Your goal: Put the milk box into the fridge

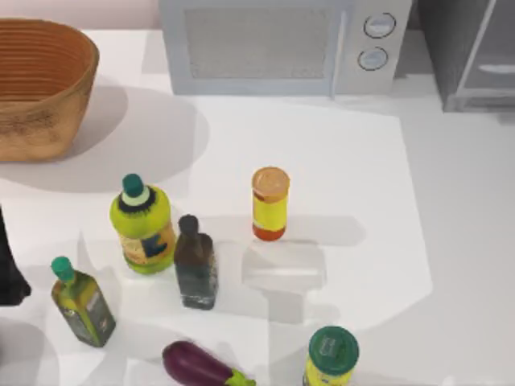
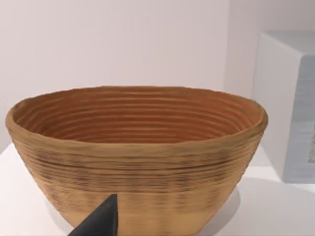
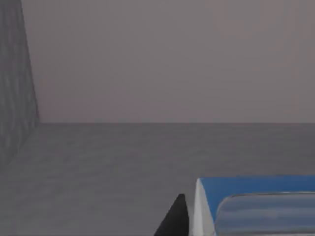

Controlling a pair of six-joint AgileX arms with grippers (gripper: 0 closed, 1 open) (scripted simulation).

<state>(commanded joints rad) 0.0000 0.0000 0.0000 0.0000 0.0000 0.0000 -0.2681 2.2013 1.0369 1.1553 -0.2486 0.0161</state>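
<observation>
I'm seeing the milk box [image 3: 256,196], light and stiff, beside my right fingertip [image 3: 174,219]; whether the claw is gripping, I cannot tell

Matte black arm link [image 1: 10,269]; black wedge-shaped gripper fingertips [image 2: 101,220].

No lettering can be read on the bottles' labels [image 1: 147,245], the jars or the microwave [image 1: 282,47].

Bare white table [image 1: 451,241] on my right gives free passage; on the left, a dark glass bottle [image 1: 195,263] and a yellow orange-lidded jar [image 1: 269,204] stand in the way.
</observation>
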